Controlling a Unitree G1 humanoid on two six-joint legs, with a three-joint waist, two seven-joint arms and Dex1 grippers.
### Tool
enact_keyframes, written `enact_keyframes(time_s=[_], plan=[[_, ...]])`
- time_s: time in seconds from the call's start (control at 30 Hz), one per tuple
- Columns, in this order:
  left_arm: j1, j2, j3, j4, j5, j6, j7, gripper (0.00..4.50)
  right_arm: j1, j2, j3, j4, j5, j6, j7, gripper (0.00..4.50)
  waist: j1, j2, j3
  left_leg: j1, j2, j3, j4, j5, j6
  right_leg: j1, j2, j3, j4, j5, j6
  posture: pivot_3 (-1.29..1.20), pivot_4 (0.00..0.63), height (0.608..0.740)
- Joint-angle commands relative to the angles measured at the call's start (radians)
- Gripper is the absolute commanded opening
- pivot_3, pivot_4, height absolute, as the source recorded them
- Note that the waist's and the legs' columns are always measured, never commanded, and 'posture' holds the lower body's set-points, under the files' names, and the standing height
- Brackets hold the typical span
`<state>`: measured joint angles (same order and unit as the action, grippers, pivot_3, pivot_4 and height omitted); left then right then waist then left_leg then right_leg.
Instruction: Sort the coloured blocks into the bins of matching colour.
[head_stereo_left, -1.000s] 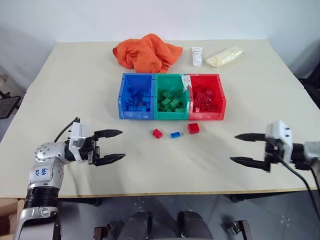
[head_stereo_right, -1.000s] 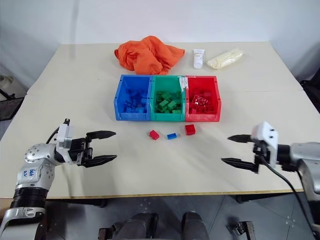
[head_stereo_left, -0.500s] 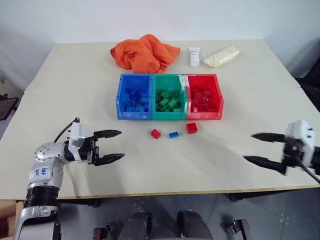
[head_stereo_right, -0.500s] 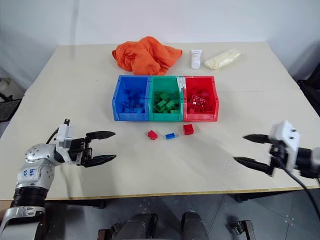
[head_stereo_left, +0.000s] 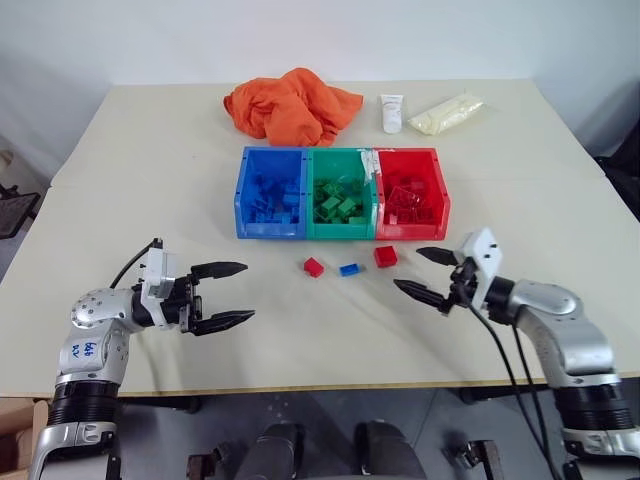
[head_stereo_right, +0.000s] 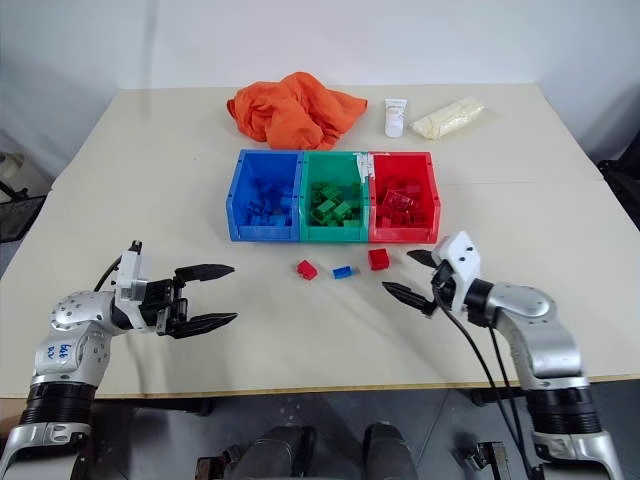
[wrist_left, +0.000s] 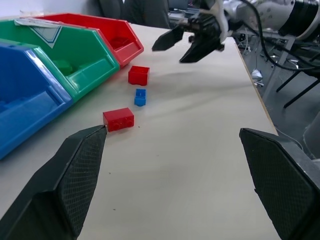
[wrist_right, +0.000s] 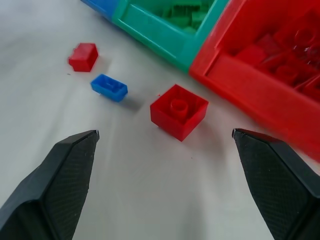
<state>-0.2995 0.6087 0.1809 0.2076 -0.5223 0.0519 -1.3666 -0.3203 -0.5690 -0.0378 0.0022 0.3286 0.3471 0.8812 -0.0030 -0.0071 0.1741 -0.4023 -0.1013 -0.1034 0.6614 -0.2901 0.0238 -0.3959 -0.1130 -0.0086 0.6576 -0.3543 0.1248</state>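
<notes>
Right tool (head_stereo_left: 428, 276), jaws spread and empty, lines up on the larger red block (head_stereo_left: 386, 256); next it must close on it while the left tool (head_stereo_left: 226, 293) waits open

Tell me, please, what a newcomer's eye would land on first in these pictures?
Probably the joined blue, green and red bins in the middle of the table, with an orange cloth bunched behind them. Next, three loose bricks in front of the bins: a small red brick, a blue brick and a larger red brick, which the open right gripper faces.
</notes>
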Motion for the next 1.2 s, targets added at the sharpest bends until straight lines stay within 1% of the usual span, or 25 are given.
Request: enact_keyframes(time_s=[0.03,0.4,0.43,0.5,0.57,0.63,0.67,0.7,0.9,1.0,1.07,1.2], plan=[[0.01,0.006,0.022,-0.044,-0.03,0.006,0.01,4.5,-0.043,0.034,0.021,0.066,-0.047,-0.069,-0.037,4.48,0.0,0.0,0.0,0.0,0.0,0.0,0.0,0.0,0.0,0.0,0.0,0.0,0.0,0.0,0.0,0.0,0.15,0.74],[0.006,0.007,0.022,-0.055,-0.029,0.018,0.02,4.5,-0.169,0.156,0.052,0.291,-0.113,-0.169,-0.108,4.48,-0.005,0.0,0.0,0.0,0.0,0.0,0.0,0.0,0.0,-0.001,0.0,0.0,0.001,0.0,0.0,0.0,0.15,0.74],[0.005,0.006,0.023,-0.055,-0.029,0.018,0.021,4.5,-0.172,0.165,0.055,0.297,-0.113,-0.171,-0.108,4.3,-0.005,0.0,0.0,0.0,0.0,0.0,0.0,0.0,0.0,-0.001,0.0,0.0,0.001,0.0,0.0,0.0,0.15,0.74],[0.004,0.006,0.023,-0.055,-0.029,0.018,0.022,4.5,-0.173,0.174,0.059,0.301,-0.113,-0.173,-0.107,3.81,-0.005,0.0,0.0,0.0,0.0,0.0,0.0,0.0,0.0,-0.001,0.0,0.0,0.002,0.0,0.0,0.0,0.15,0.74],[0.004,0.006,0.024,-0.056,-0.029,0.018,0.022,4.5,-0.165,0.181,0.06,0.289,-0.109,-0.171,-0.106,3.21,-0.006,0.0,0.0,0.0,0.0,0.0,0.0,0.0,0.0,-0.001,0.0,0.0,0.002,0.0,0.0,0.0,0.15,0.74],[0.006,0.006,0.025,-0.058,-0.029,0.018,0.025,4.5,-0.148,0.182,0.061,0.258,-0.102,-0.161,-0.101,2.45,-0.008,0.0,0.0,0.0,0.0,0.0,0.0,0.0,0.0,-0.001,0.0,0.0,0.002,0.0,0.0,0.0,0.15,0.74],[0.007,0.006,0.026,-0.058,-0.029,0.018,0.026,4.5,-0.132,0.174,0.061,0.222,-0.096,-0.154,-0.092,2.18,-0.008,0.0,0.0,0.0,0.0,0.0,0.0,0.0,0.0,-0.001,0.0,0.0,0.002,0.0,0.0,0.0,0.15,0.74],[0.009,0.006,0.027,-0.059,-0.029,0.017,0.027,4.5,-0.115,0.165,0.06,0.177,-0.088,-0.141,-0.083,2.03,-0.007,0.0,0.0,0.0,0.0,0.0,0.0,0.0,0.0,-0.001,0.0,0.0,0.002,0.0,0.0,0.0,0.15,0.74],[0.015,0.002,0.027,-0.059,-0.029,0.014,0.029,4.5,-0.062,0.108,0.034,-0.073,-0.015,-0.03,-0.047,2.03,-0.004,0.001,0.0,0.0,0.0,0.0,0.0,0.0,0.0,-0.002,0.0,0.0,0.002,0.0,0.0,0.0,0.15,0.74],[0.012,-0.002,0.024,-0.053,-0.028,0.011,0.027,4.5,-0.104,0.066,-0.005,-0.134,0.013,0.024,-0.067,2.03,-0.003,0.001,0.0,0.0,0.0,0.0,-0.001,0.0,0.0,-0.002,0.0,0.001,0.001,0.0,0.0,0.0,0.15,0.74],[0.006,-0.005,0.022,-0.046,-0.026,0.009,0.026,4.5,-0.158,0.049,-0.03,-0.113,0.016,0.038,-0.088,2.03,-0.003,0.001,0.0,0.0,0.0,0.0,-0.001,0.0,0.0,-0.002,0.0,0.001,0.001,0.0,0.0,0.0,0.15,0.74],[-0.013,-0.013,0.014,-0.028,-0.02,0.004,0.022,4.5,-0.327,0.027,-0.041,0.071,-0.032,-0.016,-0.107,2.03,-0.003,0.001,0.0,0.0,0.0,0.001,-0.001,0.0,0.0,-0.002,0.0,0.001,0.001,0.0,0.0,0.0,0.15,0.74]])
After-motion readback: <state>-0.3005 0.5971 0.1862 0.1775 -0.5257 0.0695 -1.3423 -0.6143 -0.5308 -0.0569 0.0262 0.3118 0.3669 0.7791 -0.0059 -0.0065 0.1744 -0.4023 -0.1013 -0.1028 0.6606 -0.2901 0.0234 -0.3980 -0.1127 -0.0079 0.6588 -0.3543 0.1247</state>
